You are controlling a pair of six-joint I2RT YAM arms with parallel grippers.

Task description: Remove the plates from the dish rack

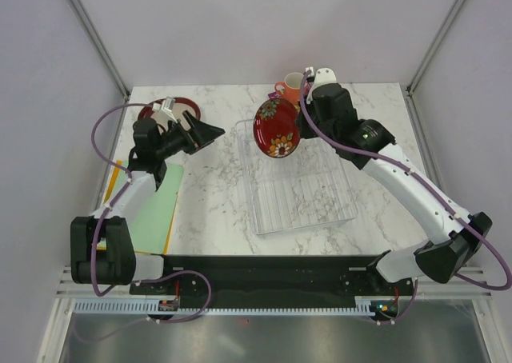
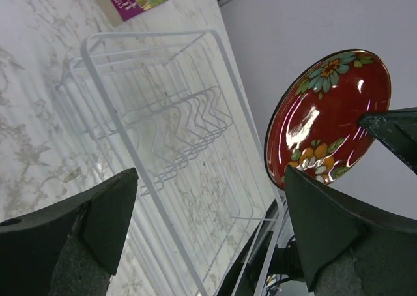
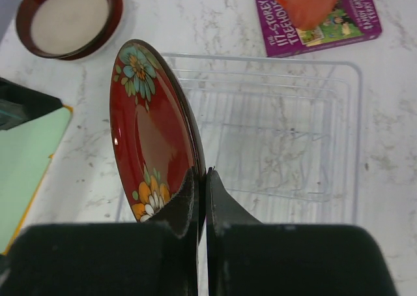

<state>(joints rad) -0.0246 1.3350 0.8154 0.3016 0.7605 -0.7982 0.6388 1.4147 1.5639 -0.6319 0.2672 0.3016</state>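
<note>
From above, your right claw (image 1: 298, 126) clamps the plate (image 1: 277, 128) on edge over the rack (image 1: 304, 195), mid-table (image 1: 216, 199). Your left claw (image 1: 210, 133) gapes left of the plate.

Left wrist: the spread fingers (image 2: 98, 211) frame rack and plate.

Right wrist: both fingers pinch the plate's rim.

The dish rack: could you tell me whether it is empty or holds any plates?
Empty: the dish rack shows only bare ribs. The red plate is out, pinched on edge by the right tool.
</note>
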